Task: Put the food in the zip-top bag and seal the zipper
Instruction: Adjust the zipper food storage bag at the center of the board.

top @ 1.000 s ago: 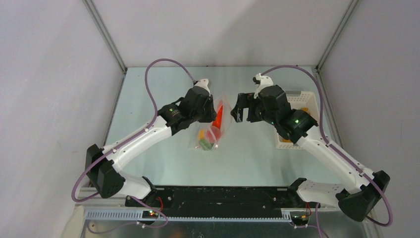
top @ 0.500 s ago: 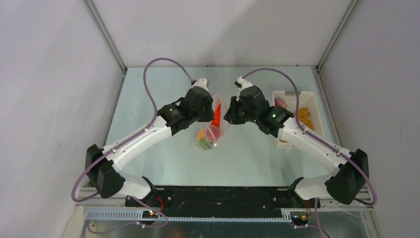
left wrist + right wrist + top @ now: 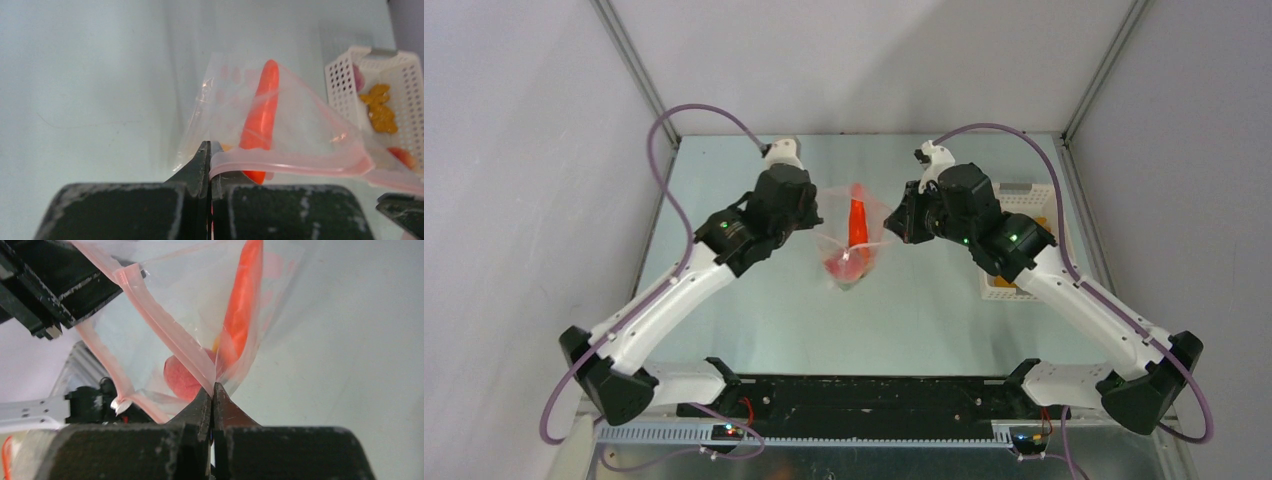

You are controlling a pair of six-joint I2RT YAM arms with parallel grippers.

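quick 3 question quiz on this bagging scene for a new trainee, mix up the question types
1. True or false: the left gripper is open and empty.
2. The long orange food is: A inside the zip-top bag; B lying loose outside it; C out of view.
3. Fill in: the right gripper pinches the bag's pink ___.
Key: 1 false, it is shut on the zipper; 2 A; 3 zipper.
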